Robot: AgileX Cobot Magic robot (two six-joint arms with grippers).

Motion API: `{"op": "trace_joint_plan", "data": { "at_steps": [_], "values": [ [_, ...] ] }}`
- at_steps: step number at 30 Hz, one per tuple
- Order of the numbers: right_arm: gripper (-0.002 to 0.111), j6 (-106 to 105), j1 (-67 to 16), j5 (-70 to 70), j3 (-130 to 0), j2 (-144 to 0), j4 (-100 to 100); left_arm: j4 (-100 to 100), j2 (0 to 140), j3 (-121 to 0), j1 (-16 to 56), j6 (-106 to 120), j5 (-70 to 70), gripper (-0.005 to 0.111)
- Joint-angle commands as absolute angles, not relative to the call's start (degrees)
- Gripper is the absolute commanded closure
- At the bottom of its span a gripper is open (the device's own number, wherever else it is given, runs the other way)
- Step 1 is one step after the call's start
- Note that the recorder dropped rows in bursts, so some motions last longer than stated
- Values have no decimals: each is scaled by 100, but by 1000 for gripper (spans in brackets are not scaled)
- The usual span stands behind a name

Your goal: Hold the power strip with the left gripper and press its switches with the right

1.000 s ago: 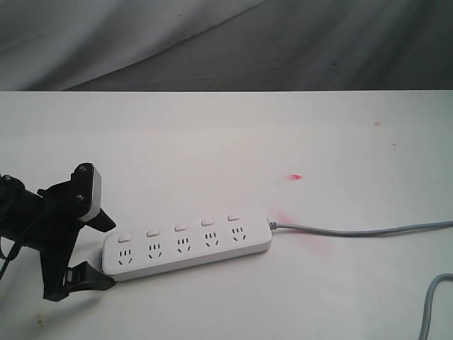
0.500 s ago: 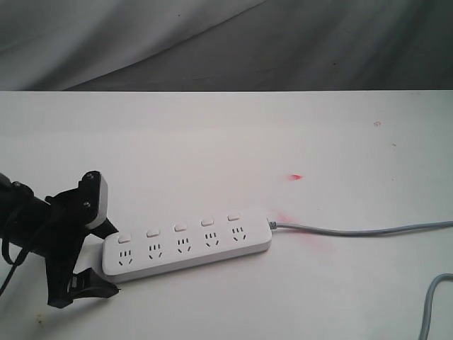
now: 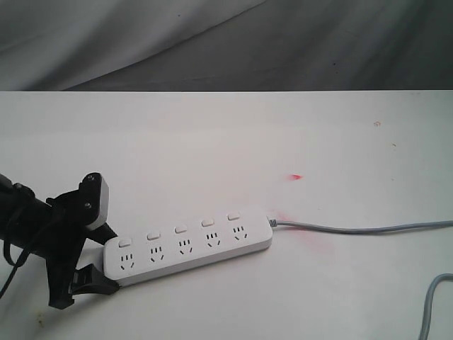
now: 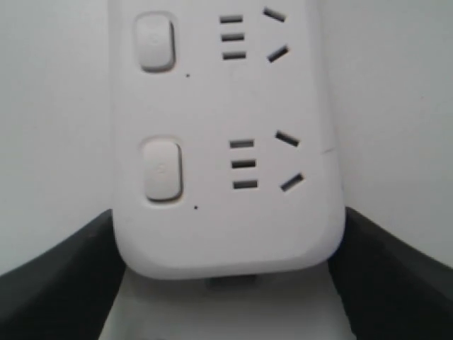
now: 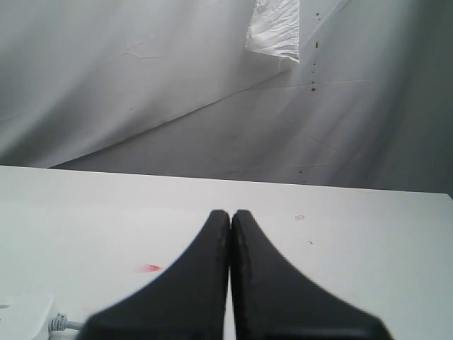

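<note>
The white power strip [image 3: 187,246] lies on the white table, running from lower left up to the right, with its grey cord [image 3: 354,229] leaving the right end. Five small switches [image 3: 180,229] sit in a row above the sockets. My left gripper [image 3: 107,258] straddles the strip's left end, one black finger on each long side, shut on it. In the left wrist view the rounded end of the strip [image 4: 226,234] fills the gap between both fingers [image 4: 64,276], and two switches [image 4: 161,170] show. My right gripper [image 5: 231,214] is shut and empty, above the table, out of the exterior view.
A second run of grey cord [image 3: 432,304] curls at the table's lower right corner. Red marks [image 3: 296,176] stain the table near the strip's cord end. A grey cloth backdrop [image 3: 226,42] hangs behind the table's far edge.
My left gripper has dropped lower and drawn its fingers in around the strip's left end. The strip has shifted slightly on the table.
</note>
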State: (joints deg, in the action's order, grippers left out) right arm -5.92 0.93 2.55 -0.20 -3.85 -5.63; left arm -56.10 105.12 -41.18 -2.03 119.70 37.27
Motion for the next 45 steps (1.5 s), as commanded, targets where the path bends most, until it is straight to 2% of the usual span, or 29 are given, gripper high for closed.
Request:
{"op": "trace_joint_plan", "data": {
  "at_steps": [1, 6, 42, 45],
  "values": [
    [108, -574, 135, 266, 0, -353, -505, -5690, 10535, -4162, -179, 11987, 3748, 47],
    [108, -574, 135, 266, 0, -353, -505, -5690, 10535, -4162, -179, 11987, 3748, 54],
    [108, -574, 135, 266, 0, -353, -505, -5690, 10535, -4162, -179, 11987, 3748, 54],
    [108, -574, 135, 636, -238, -365, -534, -5690, 10535, -4162, -179, 11987, 3748, 54]
  ]
}}
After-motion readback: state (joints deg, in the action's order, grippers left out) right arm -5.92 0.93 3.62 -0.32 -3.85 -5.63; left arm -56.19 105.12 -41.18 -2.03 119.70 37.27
